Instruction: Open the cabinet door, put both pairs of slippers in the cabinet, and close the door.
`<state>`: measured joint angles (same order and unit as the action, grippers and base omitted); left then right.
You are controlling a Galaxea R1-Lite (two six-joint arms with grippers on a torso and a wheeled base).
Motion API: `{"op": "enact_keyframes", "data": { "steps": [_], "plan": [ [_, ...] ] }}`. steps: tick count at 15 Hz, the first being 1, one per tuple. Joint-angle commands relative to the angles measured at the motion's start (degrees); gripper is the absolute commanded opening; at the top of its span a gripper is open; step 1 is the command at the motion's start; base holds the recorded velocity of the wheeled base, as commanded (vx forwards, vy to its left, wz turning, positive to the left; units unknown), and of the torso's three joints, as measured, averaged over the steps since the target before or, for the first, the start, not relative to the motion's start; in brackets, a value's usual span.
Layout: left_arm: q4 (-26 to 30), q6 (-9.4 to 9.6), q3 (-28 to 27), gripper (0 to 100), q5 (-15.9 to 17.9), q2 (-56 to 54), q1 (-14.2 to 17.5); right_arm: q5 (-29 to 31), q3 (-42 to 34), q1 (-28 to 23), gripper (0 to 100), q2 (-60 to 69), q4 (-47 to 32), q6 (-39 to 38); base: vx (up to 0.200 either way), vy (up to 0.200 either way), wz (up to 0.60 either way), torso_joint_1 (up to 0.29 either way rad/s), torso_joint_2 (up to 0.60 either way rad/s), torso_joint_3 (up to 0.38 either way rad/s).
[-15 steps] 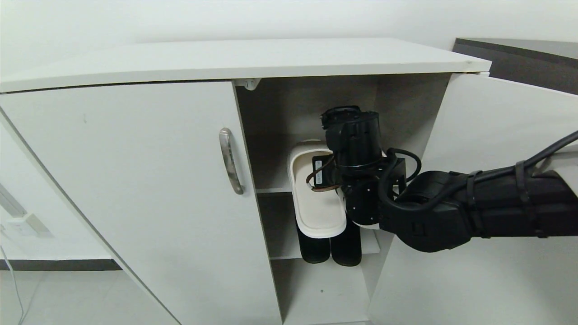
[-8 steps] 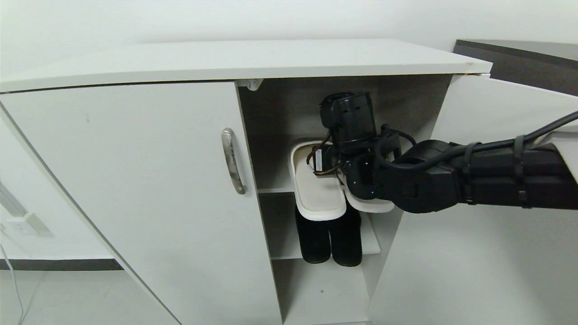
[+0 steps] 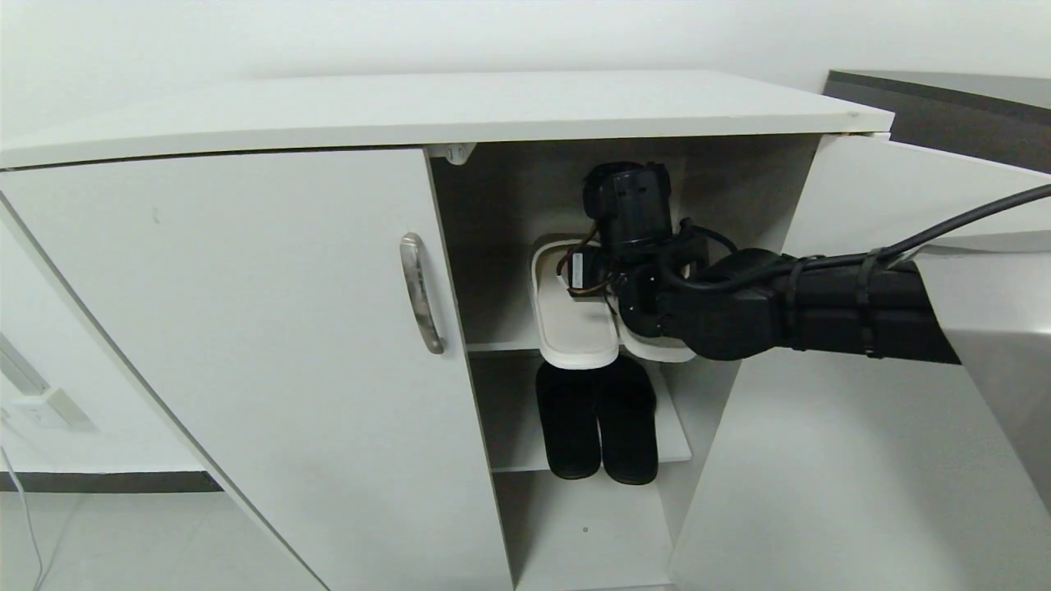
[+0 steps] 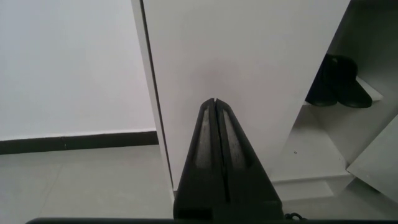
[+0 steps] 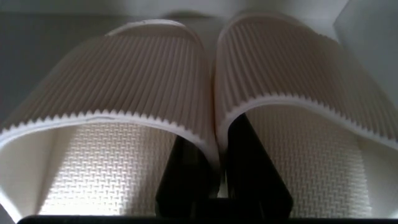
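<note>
the right arm [image 3: 788, 316] reaches into the white cabinet [image 3: 443, 103] past the right door [image 3: 854, 460], which stands swung wide open. the right gripper [image 5: 217, 186] is clenched on the white slippers [image 3: 575, 328]. one finger sits inside each slipper, and the two adjoining inner walls are pinched between them. the pair sits side by side, toes pointing into the cabinet, at the level of the upper shelf [image 3: 493, 346]. the heels jut out past the shelf's front edge. whether the soles rest on the board cannot be told. on the shelf below [image 3: 513, 447] the black slippers [image 3: 595, 427] lie side by side, toes inward and heels at the front edge, directly under the white pair. the left door [image 3: 230, 328] is closed, its metal handle [image 3: 419, 291] upright near the inner edge. the left gripper [image 4: 214, 109] hangs low in front of that closed door with its fingers pressed together on nothing.
</note>
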<state>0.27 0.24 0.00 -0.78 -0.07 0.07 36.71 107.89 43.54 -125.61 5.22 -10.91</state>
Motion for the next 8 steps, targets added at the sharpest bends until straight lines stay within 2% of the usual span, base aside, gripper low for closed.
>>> {"op": "enact_keyframes", "data": {
  "steps": [1,4,8],
  "plan": [
    [0.0,0.02,0.0,0,-0.01,0.07,0.01,0.03,2.59,-0.04,0,-2.44,-0.3,0.1,0.0,0.0,0.0,0.0,0.0,0.0],
    [0.0,0.02,0.0,0,-0.01,0.07,0.01,0.65,5.67,-1.27,0,-4.73,-0.56,0.45,0.0,0.0,0.0,0.0,0.0,0.0],
    [0.0,-0.07,0.0,0,-0.1,0.07,0.01,0.82,5.84,-1.62,0,-4.91,-0.56,1.24,0.0,0.0,0.0,0.0,0.0,0.0]
  ]
}}
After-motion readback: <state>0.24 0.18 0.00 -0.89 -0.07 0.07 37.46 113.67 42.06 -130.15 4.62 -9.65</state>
